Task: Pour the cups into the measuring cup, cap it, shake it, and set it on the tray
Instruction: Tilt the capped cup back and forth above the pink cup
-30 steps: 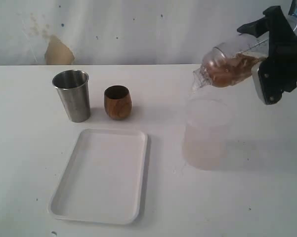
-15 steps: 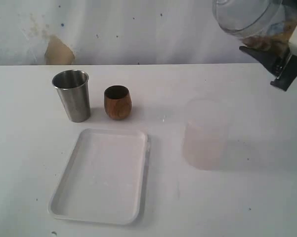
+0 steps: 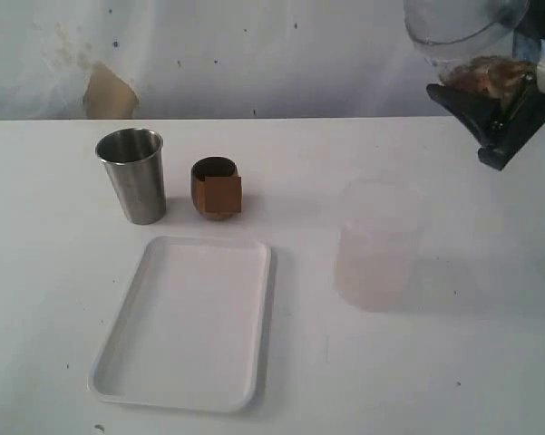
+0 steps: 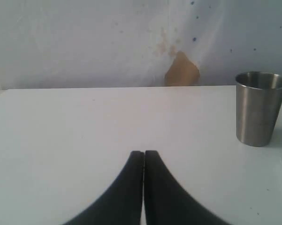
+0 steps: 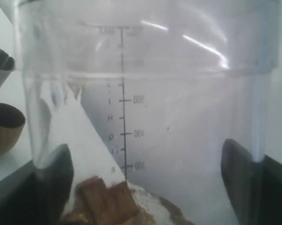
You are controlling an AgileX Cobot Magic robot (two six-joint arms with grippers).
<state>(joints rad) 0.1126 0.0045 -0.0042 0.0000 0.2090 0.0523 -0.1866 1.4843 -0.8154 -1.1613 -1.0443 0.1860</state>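
Measuring cup (image 3: 465,32), clear and straight-walled, is pinched between the jaws of the right gripper (image 3: 490,104). It is lifted high off the worktop (image 3: 453,362) and tipped, with brown chunks (image 3: 490,72) gathered at the end nearest the jaws. The right wrist view adds what the exterior view cannot: a printed graduated scale (image 5: 123,101) up the wall, the squarish shape of the chunks, and a black finger (image 5: 54,180) pressed on each side of the measuring cup. Below those jaws, toward the other arm's side, stands a wider frosted, milky container (image 3: 378,245); what it holds cannot be told. Well beyond it are a rounded wood-grain cup (image 3: 216,188) and, beside it, a tapered brushed-steel tumbler (image 3: 131,175), their insides too dark to read. A flat white tray (image 3: 186,322) with rounded corners and a low rim lies near them. The left gripper (image 4: 143,157) shows only in its own wrist view, jaws pressed together over the worktop, with the tumbler upright ahead and to one side.
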